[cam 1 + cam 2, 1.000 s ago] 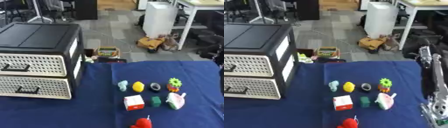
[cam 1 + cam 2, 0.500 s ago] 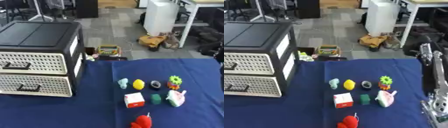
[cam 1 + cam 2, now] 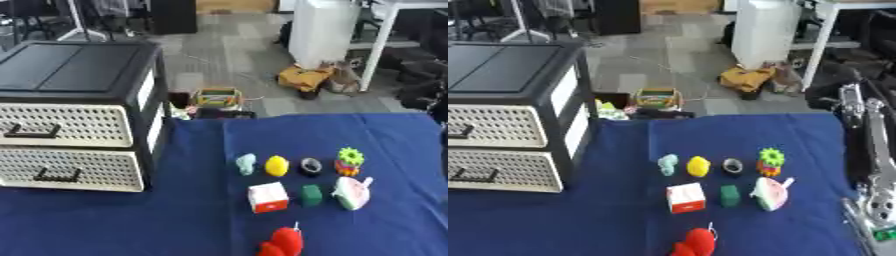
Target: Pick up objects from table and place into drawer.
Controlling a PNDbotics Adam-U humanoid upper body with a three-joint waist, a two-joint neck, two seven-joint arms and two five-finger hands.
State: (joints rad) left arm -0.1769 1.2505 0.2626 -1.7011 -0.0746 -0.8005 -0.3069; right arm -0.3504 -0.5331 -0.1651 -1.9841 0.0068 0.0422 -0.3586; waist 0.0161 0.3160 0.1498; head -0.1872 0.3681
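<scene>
A black drawer unit stands on the left of the blue table, its upper drawer and lower drawer both closed. Right of it lie a teal figure, a yellow lump, a black ring, a green gear on a red base, a white and red box, a green block, a white and pink piece and a red toy. My right hand rests at the right edge, fingers tilted partly upward, holding nothing. My left hand is not visible.
Beyond the table's far edge, on the floor, are a colourful box, a yellow bag and a white cabinet. Bare blue cloth lies in front of the drawers and between them and the toys.
The whole picture has shifted a little, so the camera has moved. Nothing on the table has moved, and the right hand stays at the right edge.
</scene>
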